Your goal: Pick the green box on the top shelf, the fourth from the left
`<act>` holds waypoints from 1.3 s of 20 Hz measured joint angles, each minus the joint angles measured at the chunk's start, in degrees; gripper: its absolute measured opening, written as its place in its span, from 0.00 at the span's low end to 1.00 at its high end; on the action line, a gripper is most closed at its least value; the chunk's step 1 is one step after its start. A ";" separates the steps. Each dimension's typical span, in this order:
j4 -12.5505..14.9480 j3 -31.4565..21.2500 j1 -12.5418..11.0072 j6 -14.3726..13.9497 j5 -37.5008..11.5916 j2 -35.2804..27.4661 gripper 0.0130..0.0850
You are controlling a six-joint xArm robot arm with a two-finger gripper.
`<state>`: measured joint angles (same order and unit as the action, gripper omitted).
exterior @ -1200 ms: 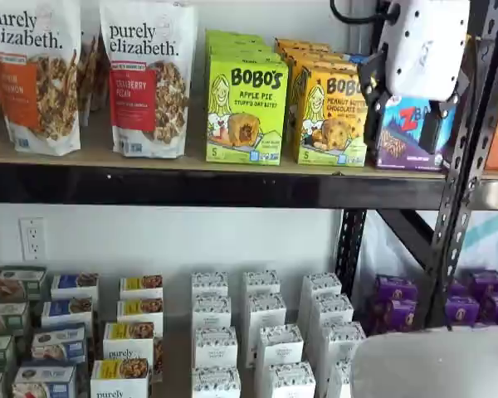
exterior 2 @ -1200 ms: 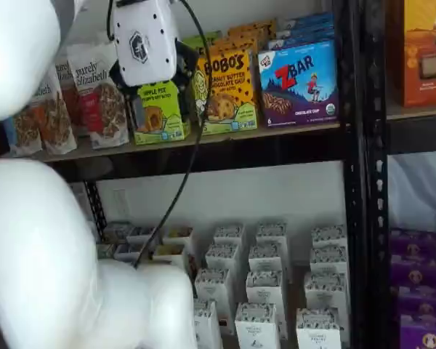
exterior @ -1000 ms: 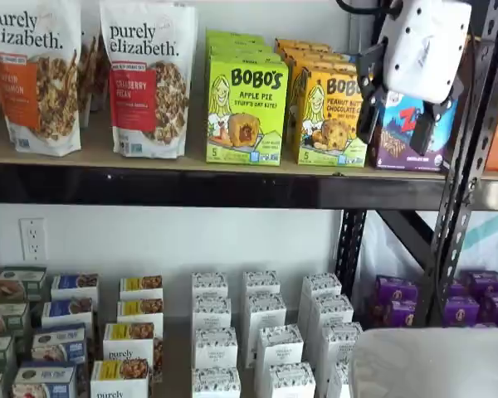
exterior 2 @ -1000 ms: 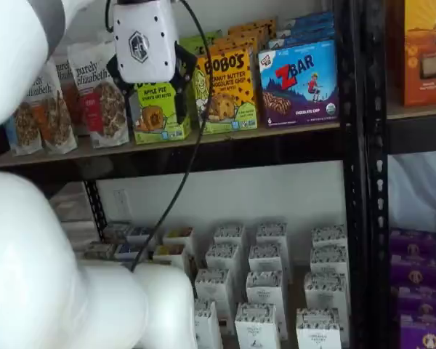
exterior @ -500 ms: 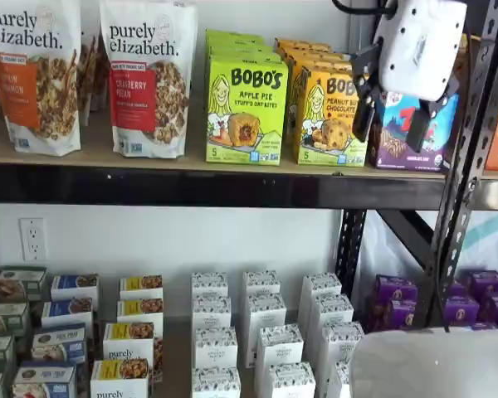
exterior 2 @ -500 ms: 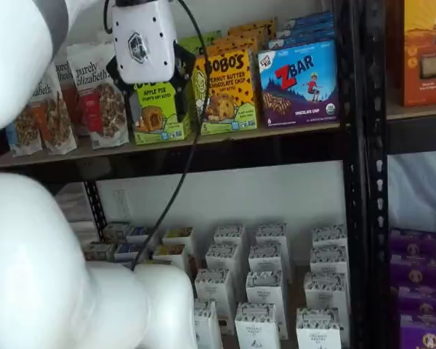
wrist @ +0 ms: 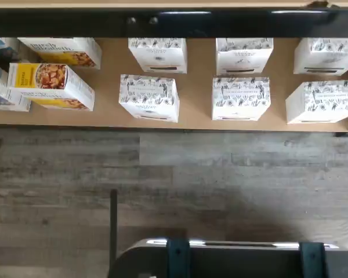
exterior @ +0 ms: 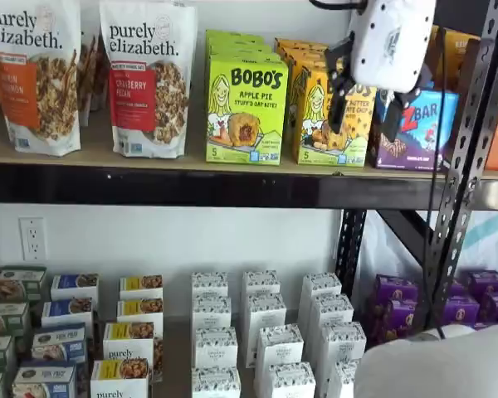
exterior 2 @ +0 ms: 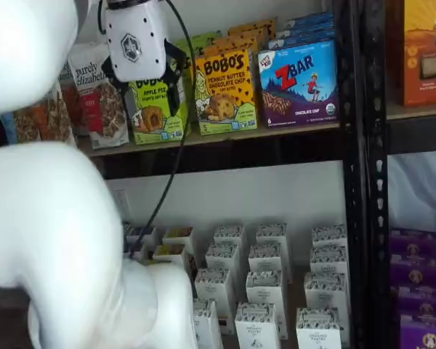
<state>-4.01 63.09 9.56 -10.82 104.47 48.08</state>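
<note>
Jaws stand wide on the gripper, empty, before the green box on the top shelf; I'd centre on that carton first, straddling both sides, clear of the yellow box.

Top shelf, frame left to right: two granola bags, green box, Bobo's box, ZBar box; further boxes ranked behind each. Gripper upper right of frame, before the Bobo's and ZBar boxes. Lower shelf: cartons in rows, centre of frame.
</note>
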 joint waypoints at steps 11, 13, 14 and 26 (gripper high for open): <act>1.57 1.30 5.37 -4.72 -7.10 -4.56 1.00; -0.08 1.79 4.65 -4.18 -8.58 -5.56 1.00; -0.14 2.05 4.72 -4.17 -9.41 -6.05 1.00; 3.22 9.21 7.23 -5.78 -17.84 -15.63 1.00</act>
<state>-0.79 72.30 16.78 -16.60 86.63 32.45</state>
